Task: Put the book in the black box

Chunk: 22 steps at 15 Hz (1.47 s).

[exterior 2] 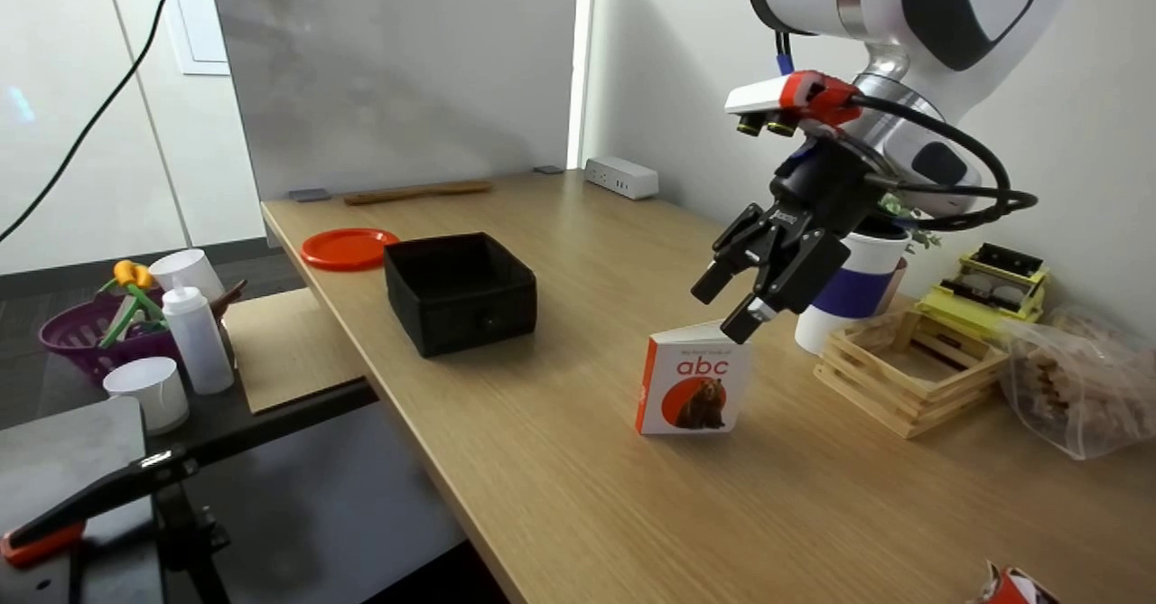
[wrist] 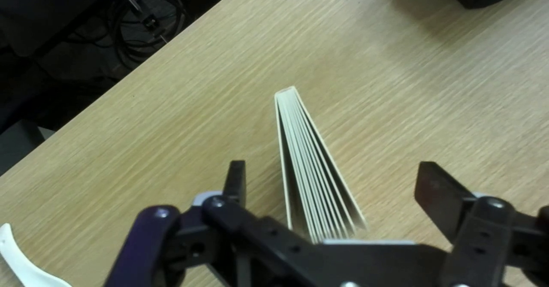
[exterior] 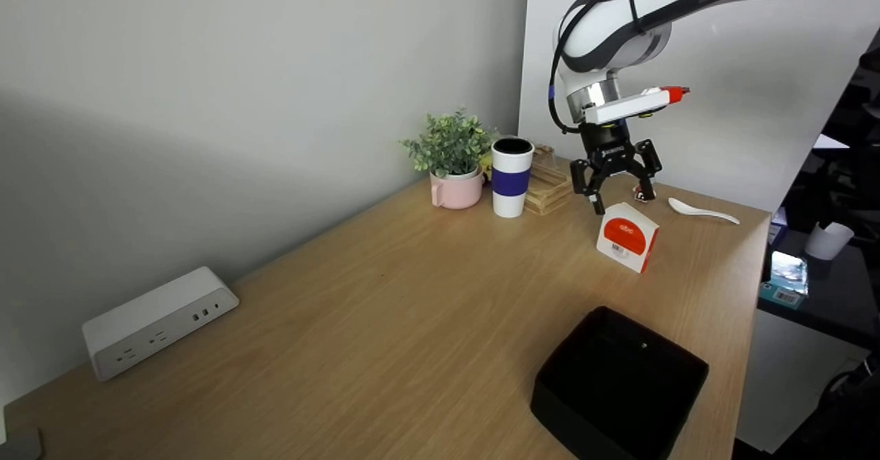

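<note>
The bench [exterior: 412, 295] carries the book [exterior: 625, 240]; its flat top is also what the jaws could strike if they go too low. The black box [exterior 2: 461, 326] sits apart from the book, open side up, so lift the book well above the box's rim before crossing over. The gripper [exterior: 623, 203] hangs over the book with its jaws well apart, one on either side, nothing clamped; whether a jaw brushes the book's top edge, I can't tell. In the wrist view the book sits nearer one jaw and a little askew, so I'd centre on it and turn slightly before lowering. The book itself stands upright on the bench. Its covers [exterior 2: 727, 387] part in a wedge and the pages [wrist: 311, 167] fan between them, so close slowly and let them fold together without the book twisting. Toward the narrow spine [wrist: 285, 91], a grip would likely hold firmer than at the fanned end.
</note>
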Each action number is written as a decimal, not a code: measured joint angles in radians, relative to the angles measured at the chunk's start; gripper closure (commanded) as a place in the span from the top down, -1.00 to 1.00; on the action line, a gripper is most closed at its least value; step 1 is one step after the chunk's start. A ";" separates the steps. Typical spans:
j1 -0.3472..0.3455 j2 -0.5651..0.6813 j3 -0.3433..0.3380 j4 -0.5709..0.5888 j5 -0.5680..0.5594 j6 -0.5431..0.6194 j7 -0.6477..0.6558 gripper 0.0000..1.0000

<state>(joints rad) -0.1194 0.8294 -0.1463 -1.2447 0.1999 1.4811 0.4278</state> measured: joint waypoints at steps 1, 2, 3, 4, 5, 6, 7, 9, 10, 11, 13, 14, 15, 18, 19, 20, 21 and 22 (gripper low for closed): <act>-0.001 0.000 0.000 0.000 0.000 0.000 0.001 1.00; -0.001 0.001 0.000 0.000 0.001 0.000 0.001 1.00; -0.002 0.002 0.000 0.000 0.002 0.000 0.001 1.00; -0.003 0.003 0.000 0.000 0.003 0.000 0.001 1.00; -0.003 0.005 0.000 0.000 0.005 0.000 0.001 1.00; -0.004 0.008 0.000 0.000 0.008 0.000 0.001 1.00; -0.005 0.012 0.000 0.000 0.011 0.000 0.001 1.00; -0.006 0.021 0.000 0.000 0.019 0.000 0.001 1.00; -0.007 0.023 0.000 0.000 0.023 0.000 0.001 1.00; -0.007 0.024 0.000 0.000 0.026 0.000 0.001 1.00; -0.009 0.025 0.000 0.000 0.029 0.000 0.001 1.00; -0.010 0.025 0.000 0.000 0.030 0.000 0.001 1.00; -0.011 0.025 0.000 0.000 0.031 0.000 0.001 1.00; -0.012 0.025 0.000 0.000 0.032 0.000 0.001 1.00; -0.013 0.025 0.000 0.000 0.032 0.000 0.001 1.00; -0.013 0.025 0.000 0.000 0.032 0.000 0.001 1.00; -0.013 0.026 0.000 0.000 0.032 0.000 0.001 1.00; -0.013 0.028 0.000 0.000 0.032 0.000 0.001 1.00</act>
<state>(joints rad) -0.1329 0.8571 -0.1463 -1.2445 0.2315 1.4811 0.4288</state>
